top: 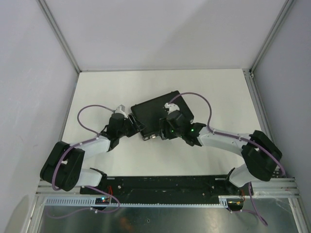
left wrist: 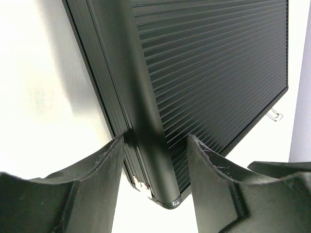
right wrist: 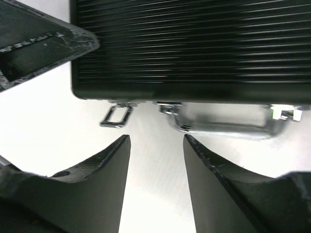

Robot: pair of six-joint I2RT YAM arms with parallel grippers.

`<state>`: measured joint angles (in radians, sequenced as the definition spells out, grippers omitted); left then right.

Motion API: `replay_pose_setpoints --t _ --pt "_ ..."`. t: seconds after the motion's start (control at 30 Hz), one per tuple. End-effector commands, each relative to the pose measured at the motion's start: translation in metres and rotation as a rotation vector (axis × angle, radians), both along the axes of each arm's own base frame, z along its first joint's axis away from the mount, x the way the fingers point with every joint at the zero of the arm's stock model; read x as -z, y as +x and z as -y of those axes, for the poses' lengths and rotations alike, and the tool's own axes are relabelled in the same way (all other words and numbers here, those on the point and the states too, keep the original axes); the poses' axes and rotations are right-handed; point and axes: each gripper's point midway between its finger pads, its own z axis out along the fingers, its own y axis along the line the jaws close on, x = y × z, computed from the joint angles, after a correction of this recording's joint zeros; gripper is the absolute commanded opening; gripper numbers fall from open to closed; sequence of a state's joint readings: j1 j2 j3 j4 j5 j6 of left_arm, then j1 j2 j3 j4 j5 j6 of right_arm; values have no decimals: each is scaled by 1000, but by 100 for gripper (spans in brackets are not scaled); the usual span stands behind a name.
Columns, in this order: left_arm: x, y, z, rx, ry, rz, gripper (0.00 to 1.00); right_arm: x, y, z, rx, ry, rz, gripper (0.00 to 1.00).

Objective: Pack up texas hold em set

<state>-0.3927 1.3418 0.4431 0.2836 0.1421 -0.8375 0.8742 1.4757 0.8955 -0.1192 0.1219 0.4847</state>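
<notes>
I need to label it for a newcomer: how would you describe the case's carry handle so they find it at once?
On the white table lies a closed black ribbed case. On its edge facing the right gripper sits the carry handle: a wide silver bar, far longer than the small wire loop beside it.

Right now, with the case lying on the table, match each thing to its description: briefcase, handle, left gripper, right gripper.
Things:
1. briefcase
2. handle
3. left gripper
4. right gripper

Descriptions:
A. silver, along the case's front side
B. jaws apart over the white table, nothing between them
C. black, ribbed, lid shut
D. jaws either side of the case's corner edge

Pairs: 1-C, 2-A, 3-D, 4-B
</notes>
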Motion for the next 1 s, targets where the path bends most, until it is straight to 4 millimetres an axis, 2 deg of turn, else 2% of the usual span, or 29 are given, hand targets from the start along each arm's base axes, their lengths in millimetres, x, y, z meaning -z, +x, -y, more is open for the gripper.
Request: replay_pose_setpoints --t 0.0,0.2,0.3,0.37,0.47,0.67,0.97 --pt "73 -60 -41 3 232 -251 48 -24 9 -46 -22 115 38 50" --pt "72 -61 -41 6 227 -246 48 -23 6 -73 -40 162 24 39" --pt "71 -60 -40 9 225 -243 48 -11 4 -79 -48 142 -3 37" --pt "70 -60 -39 12 222 -240 48 -3 1 -80 -52 127 -23 34" --pt "69 -59 -39 14 220 -233 49 15 -13 -75 -71 60 -67 29" --pt "68 -56 -39 17 232 -223 50 40 -38 -66 -83 -81 -75 27" --pt "67 -54 -38 25 229 -217 50 60 -41 -64 -66 -131 -92 25"
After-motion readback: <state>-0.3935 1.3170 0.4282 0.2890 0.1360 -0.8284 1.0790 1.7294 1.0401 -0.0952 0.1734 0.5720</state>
